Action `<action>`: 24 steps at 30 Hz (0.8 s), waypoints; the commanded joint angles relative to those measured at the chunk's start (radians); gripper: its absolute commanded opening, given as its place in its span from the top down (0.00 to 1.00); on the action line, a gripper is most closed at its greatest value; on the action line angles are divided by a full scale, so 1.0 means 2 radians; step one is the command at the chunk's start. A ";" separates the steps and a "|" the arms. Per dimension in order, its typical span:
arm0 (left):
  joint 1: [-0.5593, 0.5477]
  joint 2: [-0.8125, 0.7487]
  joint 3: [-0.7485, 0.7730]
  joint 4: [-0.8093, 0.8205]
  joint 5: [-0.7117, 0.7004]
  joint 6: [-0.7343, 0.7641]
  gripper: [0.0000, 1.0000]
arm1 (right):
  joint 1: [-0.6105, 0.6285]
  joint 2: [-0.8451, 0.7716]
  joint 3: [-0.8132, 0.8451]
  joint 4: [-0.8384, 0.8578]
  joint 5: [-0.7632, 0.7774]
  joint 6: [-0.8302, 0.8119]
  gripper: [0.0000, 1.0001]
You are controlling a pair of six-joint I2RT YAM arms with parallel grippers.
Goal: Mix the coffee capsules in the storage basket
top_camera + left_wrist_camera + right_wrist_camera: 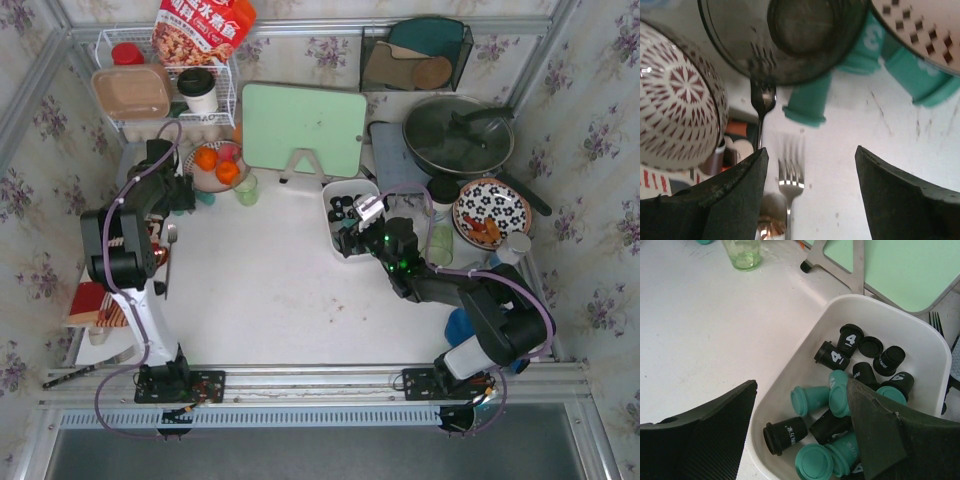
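Note:
The white storage basket [330, 215] stands right of the table's middle. In the right wrist view the basket [790, 375] holds several black capsules [840, 357] and teal capsules [812, 399], lying jumbled. My right gripper [350, 235] is open at the basket's near-left end. In its own view the right gripper [801, 385] has one finger [880, 430] above the capsules and the other [715, 430] outside over the table, holding nothing. My left gripper [185, 190] is open and empty at the far left. In its own view the left gripper [812, 152] hangs above a fork [790, 180], with teal capsules [807, 105] lying on the table ahead.
A green cutting board [303, 128] on a stand stands behind the basket, and a small glass [246, 188] stands well to the left of the basket. A plate with oranges [217, 165] and a wire rack [165, 90] are at the back left. A pan [458, 135] and a patterned plate [491, 208] are at the right.

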 commanded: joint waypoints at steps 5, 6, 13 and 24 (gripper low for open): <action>0.011 0.064 0.058 0.026 0.021 -0.016 0.27 | 0.000 -0.004 -0.001 0.021 -0.018 -0.005 0.21; 0.011 0.068 0.062 0.030 0.027 -0.018 0.27 | 0.000 -0.003 -0.001 0.021 -0.019 -0.007 0.20; 0.011 0.109 0.131 -0.026 0.035 -0.032 0.46 | 0.000 0.005 0.001 0.024 -0.028 -0.008 0.21; 0.010 0.109 0.124 -0.070 -0.002 -0.064 0.65 | 0.000 0.005 -0.001 0.031 -0.040 -0.003 0.21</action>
